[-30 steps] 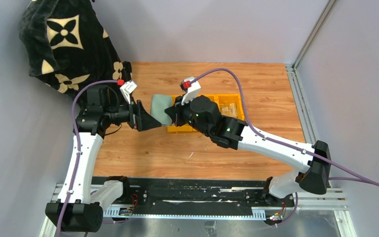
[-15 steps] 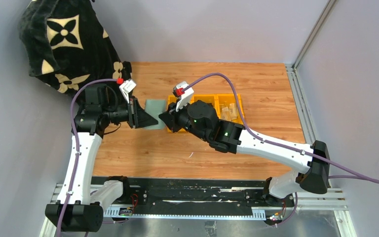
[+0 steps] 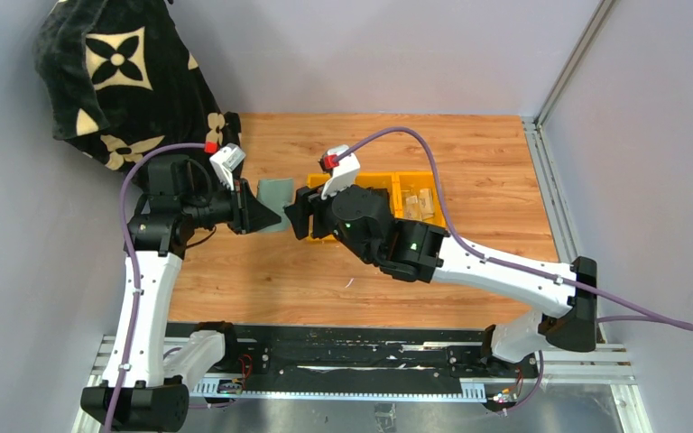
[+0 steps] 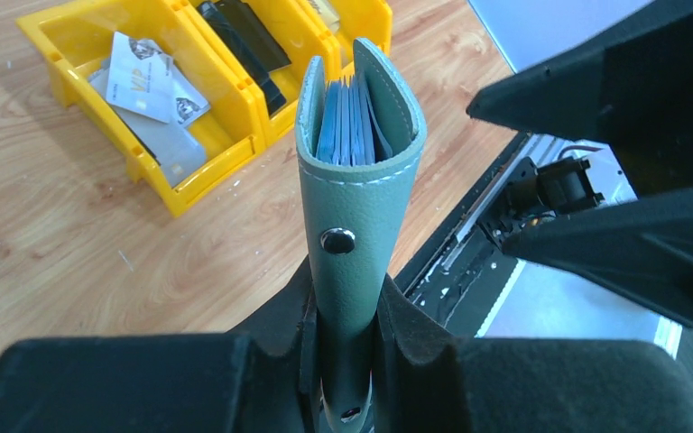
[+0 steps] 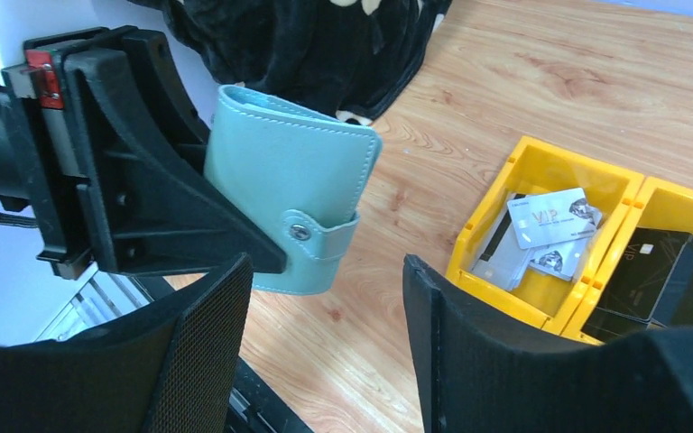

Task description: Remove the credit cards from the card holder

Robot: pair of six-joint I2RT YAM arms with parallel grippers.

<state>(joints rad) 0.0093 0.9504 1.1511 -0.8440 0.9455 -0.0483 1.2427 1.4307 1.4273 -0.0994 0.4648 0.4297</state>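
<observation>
Right gripper (image 5: 325, 271) has let go and opened wide; left gripper (image 4: 347, 338) now clamps the pale sage-green folding leather card holder (image 4: 354, 212).
Holder hangs tab-snapped above the wooden tabletop (image 3: 469, 144), left of the yellow plastic bins (image 5: 586, 162); pale printed plastic credit cards (image 5: 555, 219) lie in one bin, so emptying looks partly done, and blue cards still inside show at its open top edge.

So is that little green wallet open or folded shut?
Folded shut: the card holder in the left gripper has covers together, tab wrapped across the front.
</observation>
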